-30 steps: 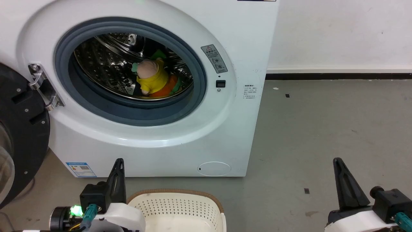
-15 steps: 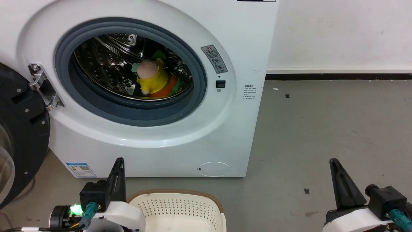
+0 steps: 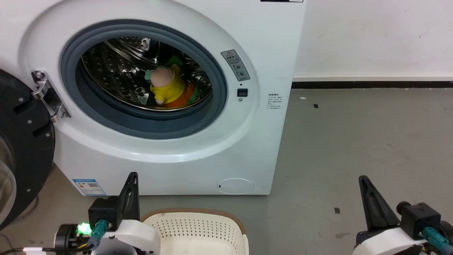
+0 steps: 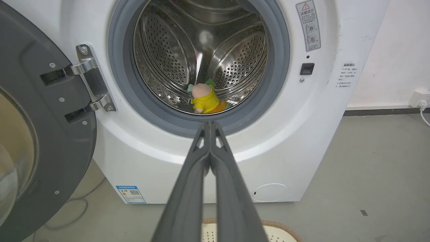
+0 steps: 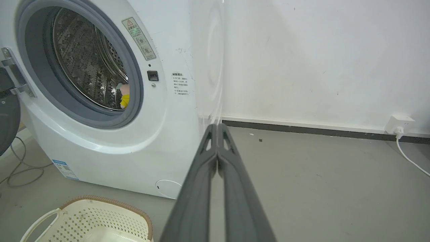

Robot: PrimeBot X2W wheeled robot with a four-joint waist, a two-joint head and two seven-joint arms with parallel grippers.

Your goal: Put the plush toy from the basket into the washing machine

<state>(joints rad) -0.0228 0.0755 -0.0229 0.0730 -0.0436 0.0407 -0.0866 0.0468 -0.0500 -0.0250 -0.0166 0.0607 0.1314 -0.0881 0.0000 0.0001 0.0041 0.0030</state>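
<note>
The plush toy (image 3: 166, 86), pink with a yellow top and orange and green parts, lies inside the steel drum of the white washing machine (image 3: 184, 148); it also shows as the plush toy (image 4: 205, 100) and plush toy (image 5: 124, 95). The black door (image 3: 21, 141) hangs open at the left. The cream basket (image 3: 198, 226) with brown rim stands on the floor before the machine, nothing visible in its shown part. My left gripper (image 3: 131, 179) is shut beside the basket's left end, holding nothing. My right gripper (image 3: 362, 180) is shut over bare floor at the lower right.
Grey concrete floor (image 3: 354, 141) stretches to the right of the machine up to a white wall with a dark skirting. A wall socket (image 5: 399, 124) with a white cable sits at the far right. Loose cable (image 5: 20, 171) lies on the floor left of the machine.
My right gripper has drifted slightly left and down in the head view. The toy, basket and left gripper have stayed where they were.
</note>
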